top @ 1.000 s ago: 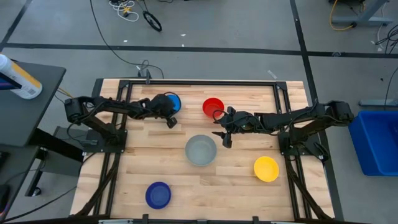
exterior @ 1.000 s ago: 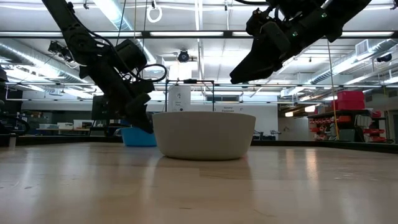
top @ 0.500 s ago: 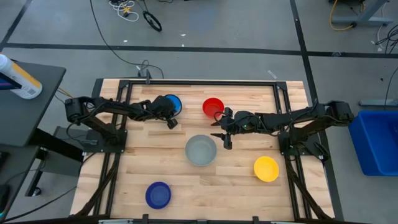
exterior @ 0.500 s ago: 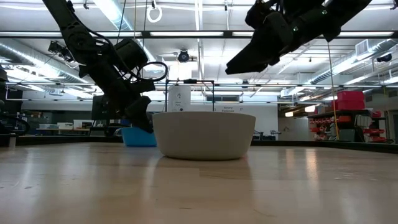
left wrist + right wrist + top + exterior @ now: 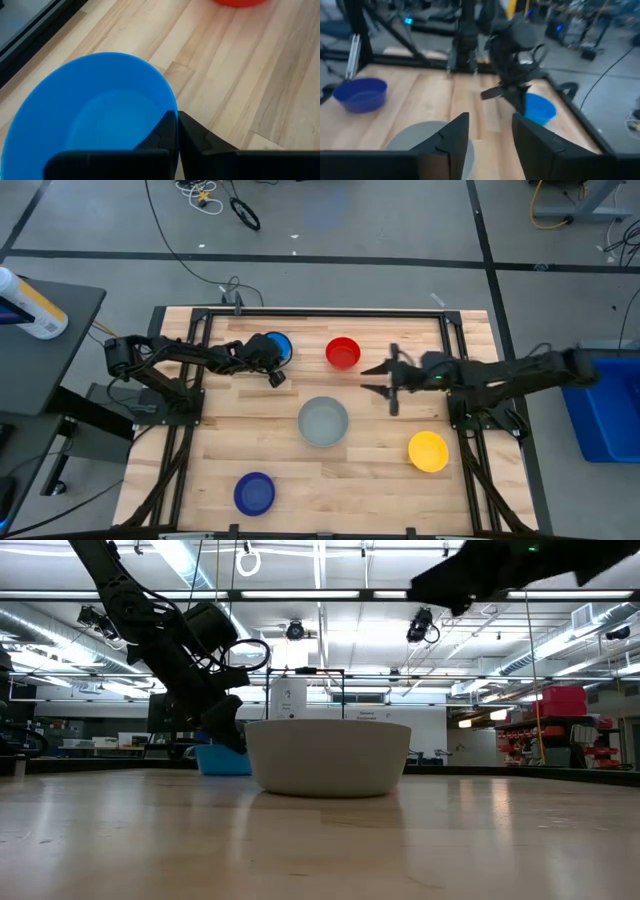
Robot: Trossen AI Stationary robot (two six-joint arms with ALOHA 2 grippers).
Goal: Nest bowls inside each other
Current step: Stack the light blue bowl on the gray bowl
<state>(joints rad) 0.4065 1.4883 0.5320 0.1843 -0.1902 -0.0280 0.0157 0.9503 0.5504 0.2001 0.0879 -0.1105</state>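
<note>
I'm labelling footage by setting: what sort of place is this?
Probably a robotics lab or workshop: a framed wooden table with two robot arms mounted on it, cables on a grey taped floor, and ceiling strip lights over shelving.

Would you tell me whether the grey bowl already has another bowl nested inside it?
Empty: from above, the grey bowl shows only its bare inside.
</note>
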